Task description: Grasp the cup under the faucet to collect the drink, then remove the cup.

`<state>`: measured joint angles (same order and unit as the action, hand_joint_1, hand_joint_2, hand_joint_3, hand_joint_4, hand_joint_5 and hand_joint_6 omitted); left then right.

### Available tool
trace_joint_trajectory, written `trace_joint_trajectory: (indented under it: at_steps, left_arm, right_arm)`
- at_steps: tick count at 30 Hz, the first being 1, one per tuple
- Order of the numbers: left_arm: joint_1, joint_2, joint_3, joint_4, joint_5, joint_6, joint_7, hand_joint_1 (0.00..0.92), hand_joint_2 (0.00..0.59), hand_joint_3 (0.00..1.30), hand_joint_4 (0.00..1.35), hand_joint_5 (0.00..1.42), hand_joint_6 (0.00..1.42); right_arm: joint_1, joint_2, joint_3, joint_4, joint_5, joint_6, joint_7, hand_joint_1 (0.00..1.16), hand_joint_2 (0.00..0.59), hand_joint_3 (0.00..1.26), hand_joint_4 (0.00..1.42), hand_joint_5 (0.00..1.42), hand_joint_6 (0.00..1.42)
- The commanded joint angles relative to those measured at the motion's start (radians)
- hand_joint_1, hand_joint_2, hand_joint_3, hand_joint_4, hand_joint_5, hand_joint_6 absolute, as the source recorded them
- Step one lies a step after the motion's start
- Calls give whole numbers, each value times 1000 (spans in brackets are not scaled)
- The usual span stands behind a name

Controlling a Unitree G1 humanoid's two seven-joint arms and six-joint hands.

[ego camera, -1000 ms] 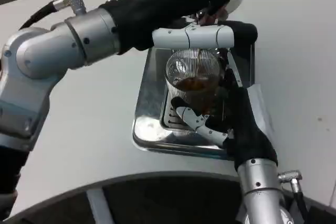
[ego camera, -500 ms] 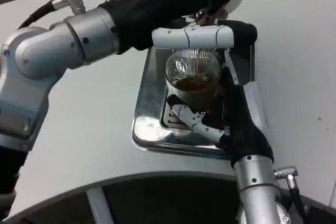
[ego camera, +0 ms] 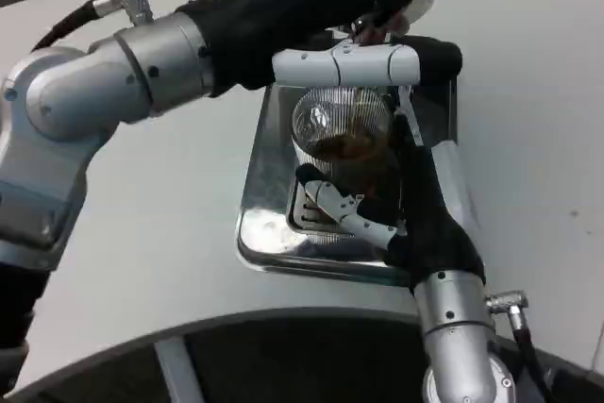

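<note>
Ribbed glass cup, part-filled with brown drink, stands on the steel drip tray near the bench's middle, right hand fingers wrapped round it; a tilted lift could spill.

Bright, even overhead light; glare on the metal tray.

White round table fills most of view, matte top, soft even light, faint shadows. Curved near edge arcs across bottom. Below edge dark floor, pale strut showing under table. Dark floor strip at top left beyond far rim. Small dark speck on top at right.
</note>
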<state>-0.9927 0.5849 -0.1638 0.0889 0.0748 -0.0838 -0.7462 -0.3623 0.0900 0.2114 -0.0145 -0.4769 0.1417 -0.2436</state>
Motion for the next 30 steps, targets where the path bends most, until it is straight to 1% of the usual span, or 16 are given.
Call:
trace_joint_trajectory:
  at_steps: [1, 4, 7, 11, 15, 18, 23, 30]
  left_arm:
    - [23, 28, -15, 15, 30, 32, -33, 0, 100, 96, 0, 12, 112]
    - [23, 28, -13, 13, 29, 32, -33, 0, 101, 96, 0, 12, 112]
    - [27, 29, -11, 8, 26, 33, -33, 0, 100, 96, 0, 12, 112]
    - [36, 30, -4, 0, 21, 33, -28, 0, 95, 96, 0, 16, 112]
    - [43, 30, 4, -9, 18, 36, -23, 0, 94, 96, 0, 21, 116]
    - [46, 30, 7, -15, 16, 39, -24, 0, 92, 96, 0, 33, 123]
    - [55, 29, 18, -24, 12, 37, -23, 0, 90, 96, 0, 36, 125]
    - [77, -1, 79, -53, -35, 13, 39, 0, 87, 96, 5, 84, 163]
  right_arm:
    - [1, 18, 14, 8, 2, 14, -7, 757, 229, 70, 143, 230, 215]
    - [0, 24, 23, 13, -8, 15, -19, 757, 229, 83, 158, 234, 222]
    - [-2, 28, 28, 17, -15, 13, -34, 765, 233, 159, 230, 300, 277]
    - [-1, 39, 36, 28, -26, 0, -80, 778, 225, 222, 294, 345, 342]
    - [3, 41, 42, 31, -29, -16, -118, 788, 227, 307, 368, 412, 417]
    - [7, 41, 45, 31, -27, -27, -143, 796, 237, 364, 421, 453, 447]
    - [19, 34, 45, 27, -26, -50, -178, 808, 240, 405, 467, 494, 489]
    - [32, 29, 43, 17, -26, -72, -207, 810, 240, 476, 531, 568, 575]
